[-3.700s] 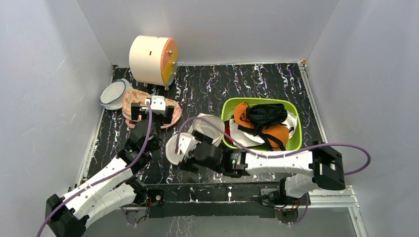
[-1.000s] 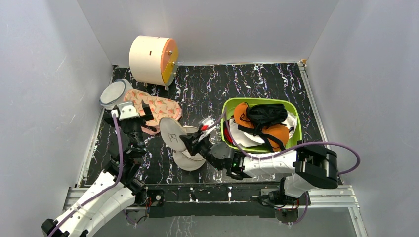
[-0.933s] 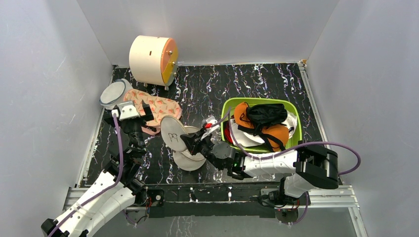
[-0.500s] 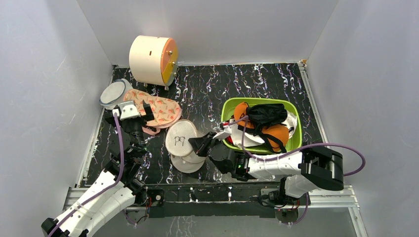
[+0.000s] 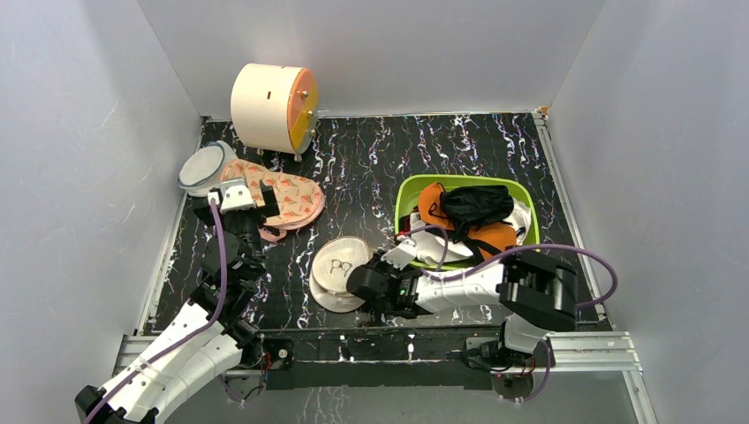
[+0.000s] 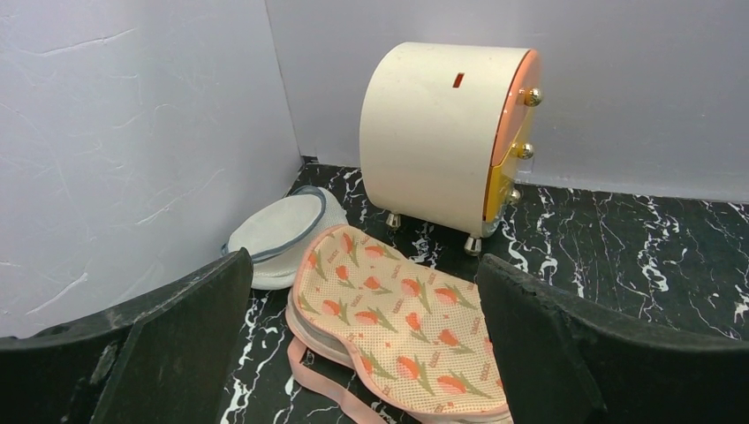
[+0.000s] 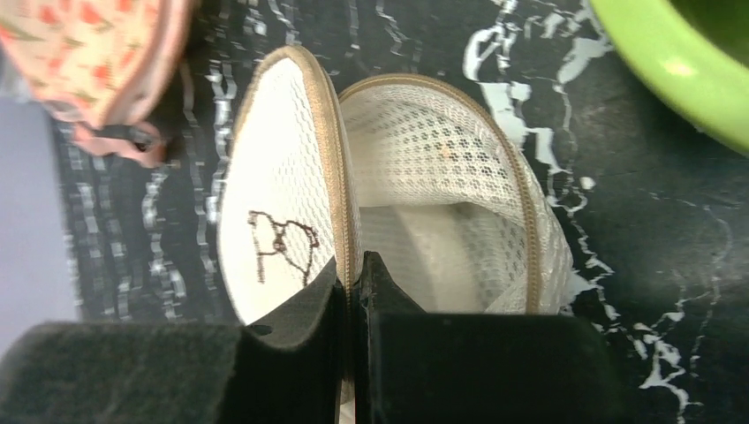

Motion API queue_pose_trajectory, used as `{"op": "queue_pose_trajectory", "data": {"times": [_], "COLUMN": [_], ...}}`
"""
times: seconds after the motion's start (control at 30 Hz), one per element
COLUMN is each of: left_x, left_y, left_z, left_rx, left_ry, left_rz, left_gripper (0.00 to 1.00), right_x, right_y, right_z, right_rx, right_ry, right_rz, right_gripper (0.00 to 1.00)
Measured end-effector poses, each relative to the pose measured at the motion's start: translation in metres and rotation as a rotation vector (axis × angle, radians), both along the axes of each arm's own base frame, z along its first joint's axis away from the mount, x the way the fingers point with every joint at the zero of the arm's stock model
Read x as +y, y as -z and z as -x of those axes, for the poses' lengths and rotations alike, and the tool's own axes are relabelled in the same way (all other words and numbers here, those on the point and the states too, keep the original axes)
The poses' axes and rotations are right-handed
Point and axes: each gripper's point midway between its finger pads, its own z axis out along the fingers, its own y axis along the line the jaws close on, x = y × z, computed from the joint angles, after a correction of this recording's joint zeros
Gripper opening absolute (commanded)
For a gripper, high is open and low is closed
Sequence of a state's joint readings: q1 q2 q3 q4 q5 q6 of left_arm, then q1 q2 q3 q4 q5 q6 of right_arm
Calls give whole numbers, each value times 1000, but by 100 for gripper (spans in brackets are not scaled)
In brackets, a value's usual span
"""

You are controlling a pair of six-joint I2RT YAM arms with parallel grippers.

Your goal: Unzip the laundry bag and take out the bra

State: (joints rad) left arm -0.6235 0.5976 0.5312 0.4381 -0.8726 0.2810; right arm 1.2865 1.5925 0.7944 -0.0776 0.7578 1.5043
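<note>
The white mesh laundry bag [image 5: 338, 268] lies on the black marbled table in front of the arms, its marked half [image 7: 278, 190] hinged apart from the other half [image 7: 442, 172]. My right gripper [image 7: 353, 276] is shut on the tan zipper rim of the marked half. Only white mesh shows inside the bag. The bra [image 5: 433, 204], with orange cups and black straps, lies in the green basket [image 5: 403, 191], seen in the top view. My left gripper [image 6: 362, 269] stands open above the table, nothing between its fingers.
A pink tulip-patterned pouch [image 6: 397, 327] lies just ahead of the left gripper, with a grey-rimmed white disc [image 6: 274, 234] beside it. A cream drum-shaped cabinet [image 5: 269, 106] stands at the back left. White garments share the green basket, right of the bag.
My right gripper has moved lower and closed on the rim of the bag's marked half, now nearly flat, face up. The left gripper shifted slightly toward the pouch and stayed open.
</note>
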Motion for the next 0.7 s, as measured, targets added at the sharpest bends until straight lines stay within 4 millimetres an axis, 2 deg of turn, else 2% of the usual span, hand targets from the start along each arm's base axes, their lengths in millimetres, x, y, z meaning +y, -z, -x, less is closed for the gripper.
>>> {"op": "queue_pose_trajectory", "data": {"times": [0.1,0.27,0.6,0.7], "left_x": [-1,-3,-6,-7], "left_y": [1,3,9,10], "left_z": [-1,-2,-5,-5], "left_rx": [4,11,31,35], "left_ry": [2,8,19,21], "left_rz": [-1,-3,-15,-17], "left_gripper": [98,98,98,98], "right_x": [-5,-3,-1,-5], "right_y": [23,47,45,43], "right_z": [2,1,-3,-4], "right_rx": [43,86,70,48], "right_ry": [23,48,53,25], "right_rz": [73,160,212,263], "right_gripper": [0,0,26,37]}}
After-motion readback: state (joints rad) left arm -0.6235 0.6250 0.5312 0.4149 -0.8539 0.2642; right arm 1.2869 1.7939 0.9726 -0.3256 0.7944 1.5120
